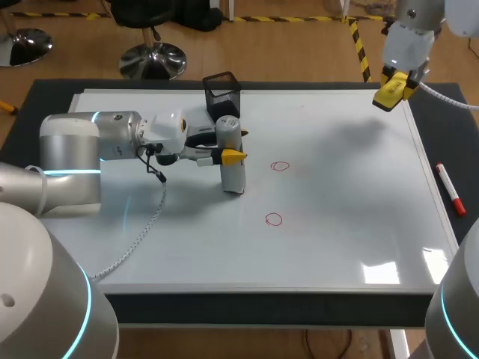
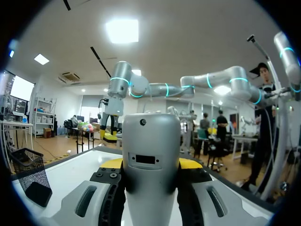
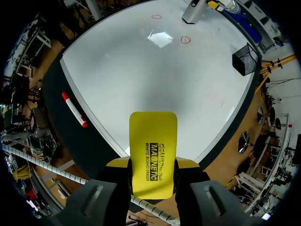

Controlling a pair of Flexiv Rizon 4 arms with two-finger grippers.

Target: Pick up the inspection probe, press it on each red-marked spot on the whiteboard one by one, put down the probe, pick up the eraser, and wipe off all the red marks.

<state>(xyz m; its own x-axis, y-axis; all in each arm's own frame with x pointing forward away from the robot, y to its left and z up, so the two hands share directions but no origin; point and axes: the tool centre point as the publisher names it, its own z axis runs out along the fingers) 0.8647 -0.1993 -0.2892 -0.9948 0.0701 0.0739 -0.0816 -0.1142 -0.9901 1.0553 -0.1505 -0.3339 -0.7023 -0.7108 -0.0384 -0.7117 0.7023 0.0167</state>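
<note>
Currently left gripper (image 2: 150, 165) clamped on inspection probe (image 2: 150, 141), yellow fingertips against both sides of grey body. Probe upright on whiteboard (image 1: 337, 209), near far red mark (image 1: 280, 166) and near red mark (image 1: 274, 219), on neither. Right gripper (image 3: 153, 175) closed on yellow eraser (image 3: 153, 150), above board's far right corner. Head view: left gripper's far finger hidden behind probe; probe tip contact with board unclear.
</note>
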